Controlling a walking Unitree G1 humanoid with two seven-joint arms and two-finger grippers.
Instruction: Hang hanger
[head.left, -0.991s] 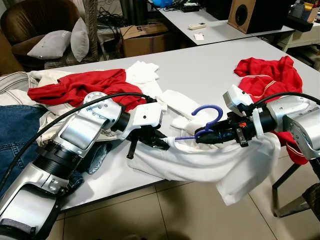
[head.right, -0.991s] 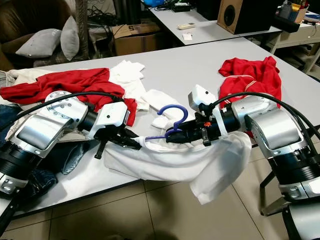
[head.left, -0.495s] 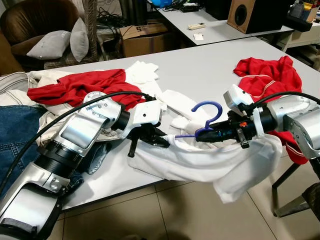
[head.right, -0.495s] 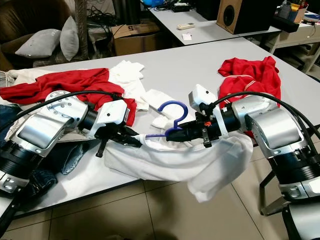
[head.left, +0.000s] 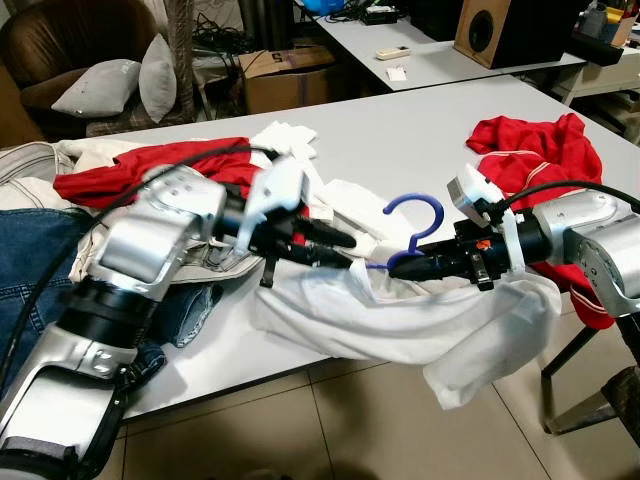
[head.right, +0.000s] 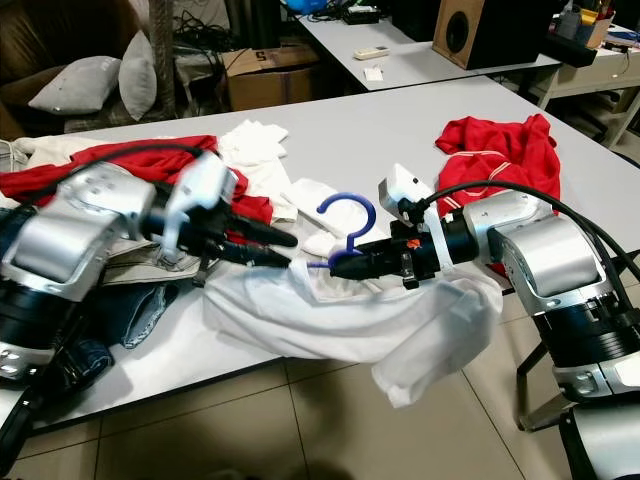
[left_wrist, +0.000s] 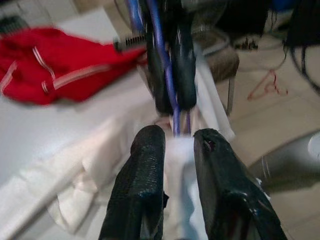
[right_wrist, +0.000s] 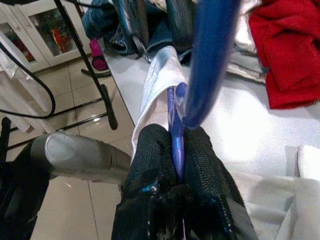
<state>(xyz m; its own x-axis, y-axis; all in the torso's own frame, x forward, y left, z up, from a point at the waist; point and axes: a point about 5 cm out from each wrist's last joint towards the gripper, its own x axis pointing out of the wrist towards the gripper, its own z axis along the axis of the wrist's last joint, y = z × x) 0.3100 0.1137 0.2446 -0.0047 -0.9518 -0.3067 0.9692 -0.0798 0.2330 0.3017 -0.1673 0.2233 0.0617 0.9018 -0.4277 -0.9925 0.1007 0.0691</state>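
While my right gripper squeezes its fingers tight on the blue hanger inside the white shirt at the counter edge, my left gripper, fingers a little apart and holding nothing, must next grab the shirt's neck.

The scene is viewed from the head by both eye cameras, aimed forward and down across the grey table toward the floor beyond its near edge. Nearly the same stretch is covered by the two, the right eye being slightly offset sideways. The left wrist camera is pointed along its own black fingers, at close range. The right wrist camera is likewise aimed along its fingers, very near. The blue hanger is shared by all views.
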